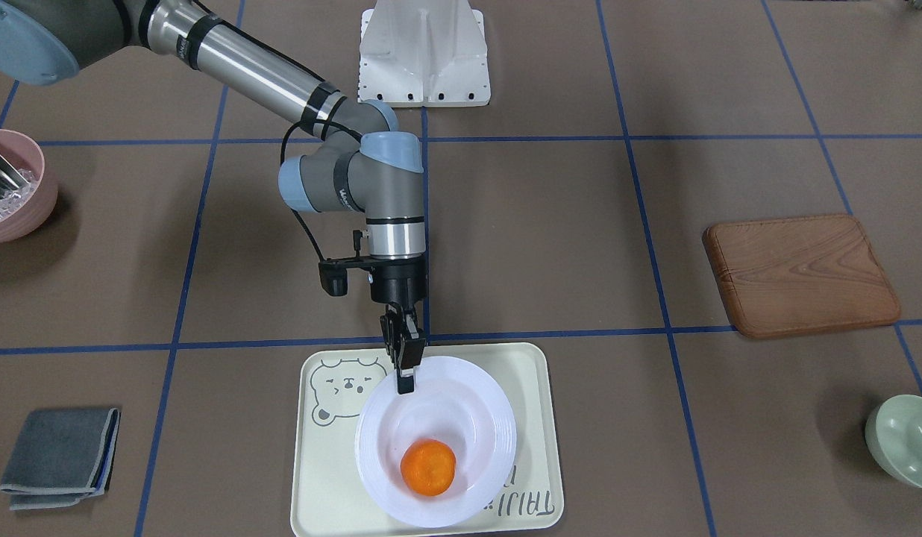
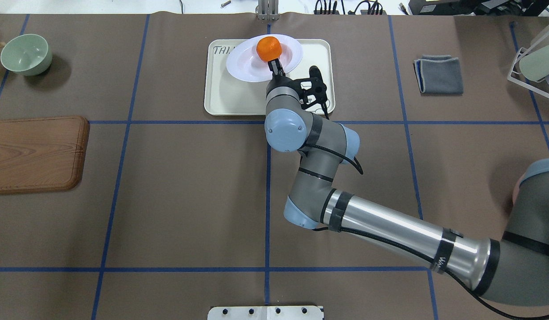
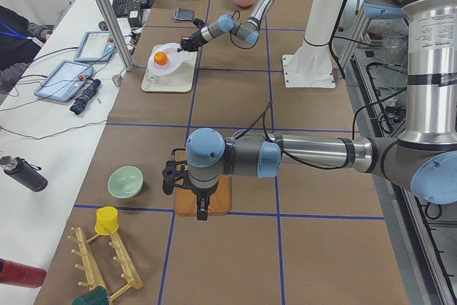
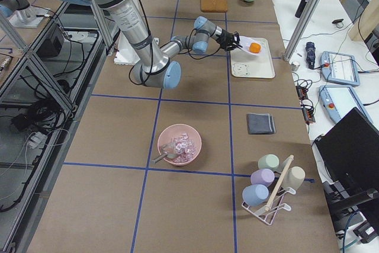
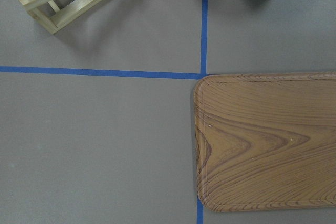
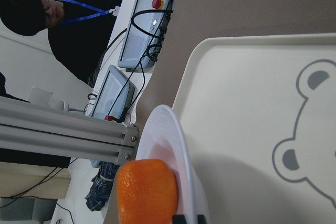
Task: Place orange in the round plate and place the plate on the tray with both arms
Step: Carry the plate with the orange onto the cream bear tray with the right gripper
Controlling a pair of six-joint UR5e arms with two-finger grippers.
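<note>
The orange [image 1: 427, 468] lies in the sunken centre of the white round plate [image 1: 498, 421]. My right gripper [image 1: 406, 377] is shut on the plate's rim on the robot's side. It holds the plate tilted over the cream tray [image 1: 327, 470] with the bear drawing. In the overhead view the plate [image 2: 243, 64] reaches past the tray's [image 2: 225, 95] far edge. The right wrist view shows the plate [image 6: 173, 140] edge-on with the orange [image 6: 147, 190] above the tray [image 6: 252, 103]. My left gripper [image 3: 202, 211] hangs over the wooden board [image 3: 218, 201]; I cannot tell whether it is open or shut.
A wooden board [image 1: 800, 272] and a pale green bowl [image 1: 905, 440] lie on the robot's left side. A pink bowl [image 1: 10, 186] and a folded grey cloth [image 1: 58, 456] sit on its right side. A person [image 6: 79, 19] sits beyond the table's far edge.
</note>
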